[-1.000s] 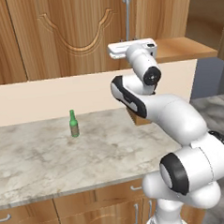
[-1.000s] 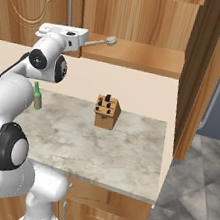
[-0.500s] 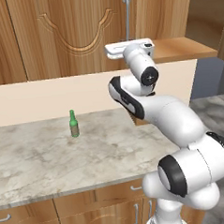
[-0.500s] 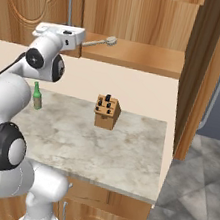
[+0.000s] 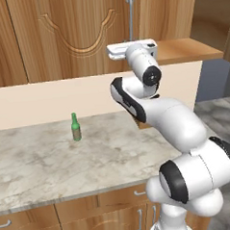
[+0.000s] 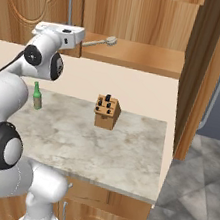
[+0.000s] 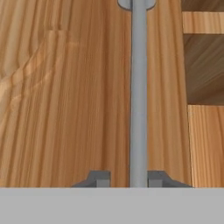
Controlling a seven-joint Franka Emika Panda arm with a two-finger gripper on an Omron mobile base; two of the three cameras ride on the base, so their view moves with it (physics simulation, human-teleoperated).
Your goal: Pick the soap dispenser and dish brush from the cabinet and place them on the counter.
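Left base view: the gripper is up at the cabinet, right at its silver bar handle. A green bottle stands on the counter below.

Right base view: the dish brush lies on the cabinet shelf, above the knife block.

Hand view: jaws open around the handle, one fingertip each side.

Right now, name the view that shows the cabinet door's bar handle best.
The hand view: the bar handle runs straight up between the gripper fingertips. The left base view shows its upper part above the hand; the right base view shows it small.
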